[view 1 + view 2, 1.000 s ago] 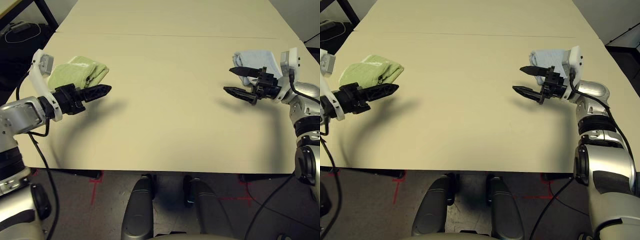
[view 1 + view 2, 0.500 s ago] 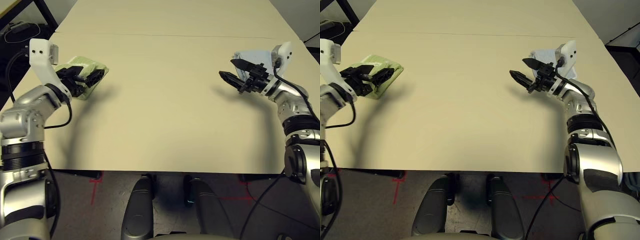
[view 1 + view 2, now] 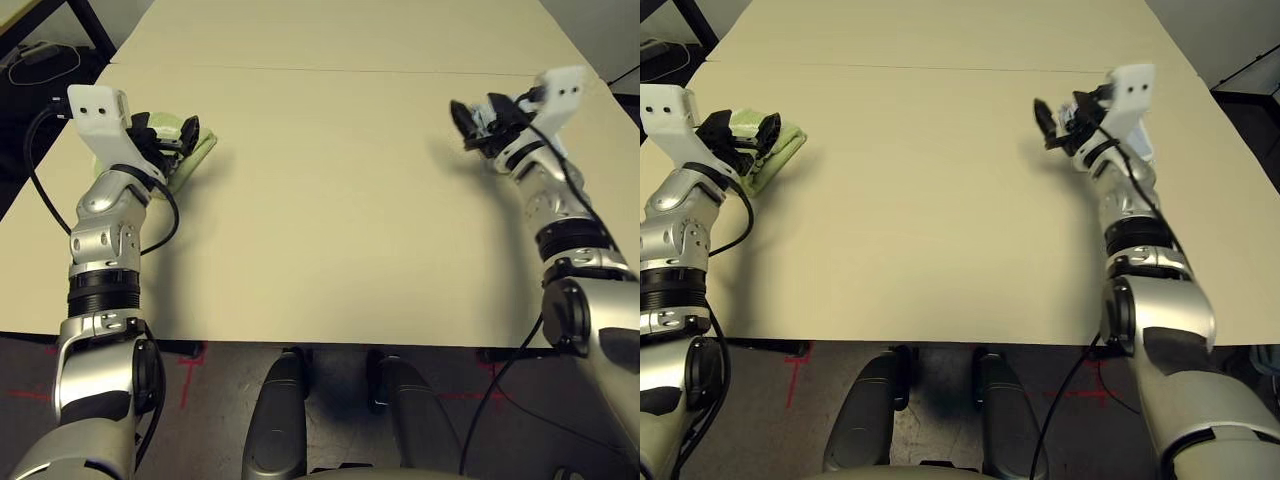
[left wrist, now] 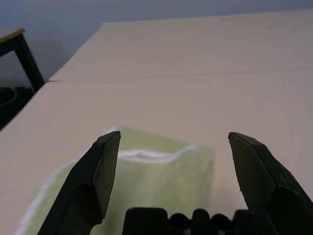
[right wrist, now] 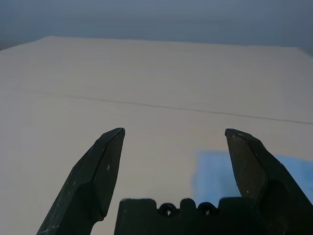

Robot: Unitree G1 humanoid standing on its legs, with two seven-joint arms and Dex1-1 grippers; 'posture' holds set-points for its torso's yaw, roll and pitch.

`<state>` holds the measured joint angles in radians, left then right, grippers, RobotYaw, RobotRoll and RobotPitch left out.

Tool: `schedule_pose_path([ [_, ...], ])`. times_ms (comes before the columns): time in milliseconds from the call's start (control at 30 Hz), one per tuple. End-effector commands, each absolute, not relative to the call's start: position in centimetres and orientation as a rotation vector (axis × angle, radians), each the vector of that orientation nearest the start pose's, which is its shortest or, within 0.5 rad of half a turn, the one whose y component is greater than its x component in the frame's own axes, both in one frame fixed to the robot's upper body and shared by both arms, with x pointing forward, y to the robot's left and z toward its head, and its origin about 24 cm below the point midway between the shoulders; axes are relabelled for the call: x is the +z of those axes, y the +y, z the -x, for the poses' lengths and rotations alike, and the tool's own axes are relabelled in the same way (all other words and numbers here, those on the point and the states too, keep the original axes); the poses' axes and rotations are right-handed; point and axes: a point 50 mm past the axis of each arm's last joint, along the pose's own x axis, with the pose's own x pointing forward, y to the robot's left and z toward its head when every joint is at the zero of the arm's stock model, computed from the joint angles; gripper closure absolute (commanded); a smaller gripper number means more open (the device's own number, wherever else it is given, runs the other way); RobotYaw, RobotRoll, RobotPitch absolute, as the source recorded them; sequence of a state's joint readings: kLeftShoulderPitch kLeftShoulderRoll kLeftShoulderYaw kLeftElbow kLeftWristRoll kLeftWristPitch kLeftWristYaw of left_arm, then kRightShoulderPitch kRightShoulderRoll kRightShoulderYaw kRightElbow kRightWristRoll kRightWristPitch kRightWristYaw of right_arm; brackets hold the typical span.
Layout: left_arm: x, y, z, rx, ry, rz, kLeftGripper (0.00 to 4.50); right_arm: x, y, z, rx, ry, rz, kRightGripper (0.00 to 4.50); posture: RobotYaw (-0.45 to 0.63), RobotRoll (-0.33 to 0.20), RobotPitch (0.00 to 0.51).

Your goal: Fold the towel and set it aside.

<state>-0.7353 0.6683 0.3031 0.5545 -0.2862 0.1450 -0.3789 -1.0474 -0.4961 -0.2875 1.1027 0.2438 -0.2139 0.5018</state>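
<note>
At the tabletop's (image 3: pixel 320 180) far left edge lies the towel (image 4: pixel 161 176), folded into a soft green packet with a white stitched edge. The left claw (image 4: pixel 173 169) hangs just over it, fingers spread wide, holding nothing. Light, limp terry like this should sag and drag rather than slide — best pinched at the stitched edge or a corner, where the cloth is firmest. Well apart on the right, the right claw (image 5: pixel 173 166) is also wide open and empty, just beside a blue towel (image 5: pixel 225 171).
</note>
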Motion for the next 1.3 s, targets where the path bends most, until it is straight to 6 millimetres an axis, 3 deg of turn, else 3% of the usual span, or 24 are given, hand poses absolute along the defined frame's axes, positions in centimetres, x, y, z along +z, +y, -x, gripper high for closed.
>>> schedule_pose_path([
  [33,21.2,33.8,-34.1,0.033,-0.188,-0.135,0.02,20.0,-27.5,-39.0,0.148,-0.327,-0.040,0.00,0.12,0.000,0.181],
  [367,19.9,34.3,-33.4,0.000,-0.319,-0.146,0.02,18.7,-27.7,-38.5,0.140,-0.365,-0.093,0.00,0.11,0.000,0.179],
  [667,18.3,35.0,-32.9,0.004,-0.258,-0.143,0.02,17.1,-29.4,-37.9,0.030,-0.294,-0.096,0.00,0.10,0.000,0.175],
  [1300,17.6,35.0,-32.7,0.054,-0.273,-0.113,0.02,16.3,-28.7,-38.1,0.010,-0.276,-0.097,0.00,0.10,0.000,0.175],
])
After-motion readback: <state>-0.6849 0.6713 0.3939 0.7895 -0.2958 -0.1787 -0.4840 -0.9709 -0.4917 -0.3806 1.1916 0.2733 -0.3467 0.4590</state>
